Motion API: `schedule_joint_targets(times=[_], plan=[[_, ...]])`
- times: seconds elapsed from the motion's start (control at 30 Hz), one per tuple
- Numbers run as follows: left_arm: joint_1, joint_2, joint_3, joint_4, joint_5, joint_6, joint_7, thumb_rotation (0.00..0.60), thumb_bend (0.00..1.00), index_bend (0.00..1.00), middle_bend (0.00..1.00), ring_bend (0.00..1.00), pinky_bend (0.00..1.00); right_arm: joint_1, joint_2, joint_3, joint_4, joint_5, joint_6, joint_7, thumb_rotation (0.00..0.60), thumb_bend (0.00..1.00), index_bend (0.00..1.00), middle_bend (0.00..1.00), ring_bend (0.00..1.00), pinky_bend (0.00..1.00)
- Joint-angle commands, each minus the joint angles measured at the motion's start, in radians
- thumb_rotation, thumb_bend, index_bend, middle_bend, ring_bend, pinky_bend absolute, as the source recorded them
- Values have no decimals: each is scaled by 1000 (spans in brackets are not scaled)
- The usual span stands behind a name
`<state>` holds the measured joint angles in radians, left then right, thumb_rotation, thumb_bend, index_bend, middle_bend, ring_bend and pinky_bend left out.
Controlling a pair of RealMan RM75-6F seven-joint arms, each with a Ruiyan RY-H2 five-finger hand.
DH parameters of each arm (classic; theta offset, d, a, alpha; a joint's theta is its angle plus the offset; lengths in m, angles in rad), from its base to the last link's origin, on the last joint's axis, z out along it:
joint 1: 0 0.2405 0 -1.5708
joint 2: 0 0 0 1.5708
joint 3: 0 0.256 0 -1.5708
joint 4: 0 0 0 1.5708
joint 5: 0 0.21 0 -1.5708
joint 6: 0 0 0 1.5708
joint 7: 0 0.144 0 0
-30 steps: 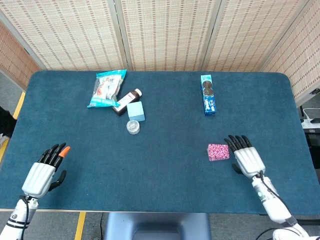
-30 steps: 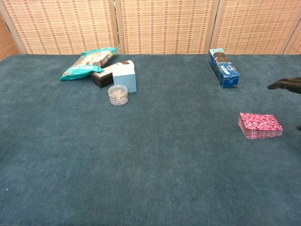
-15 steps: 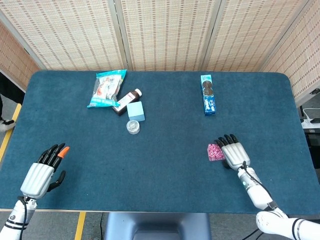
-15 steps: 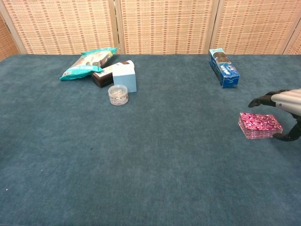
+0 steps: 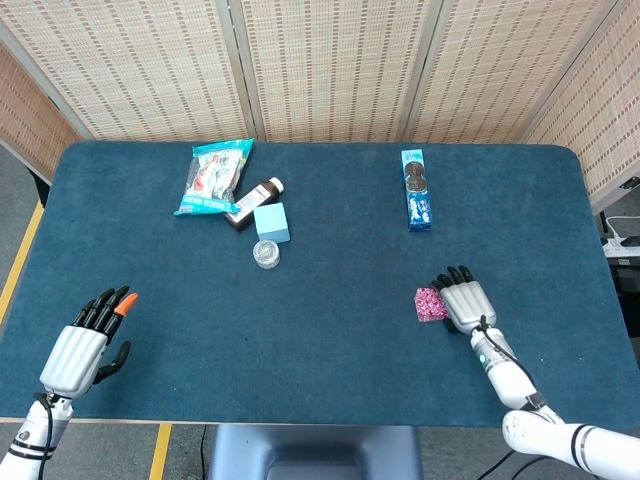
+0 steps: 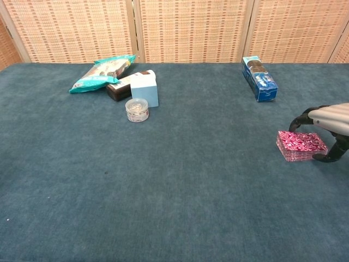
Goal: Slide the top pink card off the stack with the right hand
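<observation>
The stack of pink patterned cards (image 5: 430, 304) (image 6: 301, 145) lies on the blue table, right of centre and near the front. My right hand (image 5: 466, 300) (image 6: 330, 118) hovers over the stack's right part. In the chest view its fingers (image 6: 299, 119) arch down past the far edge and its thumb (image 6: 328, 157) curls by the near right corner. I cannot tell whether it touches the top card. It holds nothing. My left hand (image 5: 86, 344) hovers at the front left, fingers spread and empty, seen only in the head view.
At the back left sit a teal snack bag (image 5: 213, 176) (image 6: 101, 71), a brown bottle (image 5: 255, 200), a light blue box (image 5: 271, 221) (image 6: 144, 88) and a small clear jar (image 5: 266, 253) (image 6: 137, 109). A blue cookie box (image 5: 416, 189) (image 6: 259, 78) lies behind the stack.
My right hand has moved left from beside the stack to over its right part, and its fingers have curled down around it. The stack and left hand stay put.
</observation>
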<state>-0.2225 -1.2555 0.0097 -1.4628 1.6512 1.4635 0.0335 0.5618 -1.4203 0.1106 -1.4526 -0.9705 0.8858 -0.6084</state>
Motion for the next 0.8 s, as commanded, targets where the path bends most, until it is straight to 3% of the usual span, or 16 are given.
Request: schedule_joint_targets(times=[0.03, 0.8], plan=[[0, 0, -1, 1, -2, -1, -1, 600, 484, 0, 0, 32, 174, 5, 1, -4, -4, 3, 3, 0, 600, 266, 230, 150, 0, 0], [-2, -3, -3, 7, -4, -2, -1, 600, 487, 0, 0, 31, 175, 35, -14, -37, -13, 29, 37, -8, 600, 266, 292, 186, 0, 0]])
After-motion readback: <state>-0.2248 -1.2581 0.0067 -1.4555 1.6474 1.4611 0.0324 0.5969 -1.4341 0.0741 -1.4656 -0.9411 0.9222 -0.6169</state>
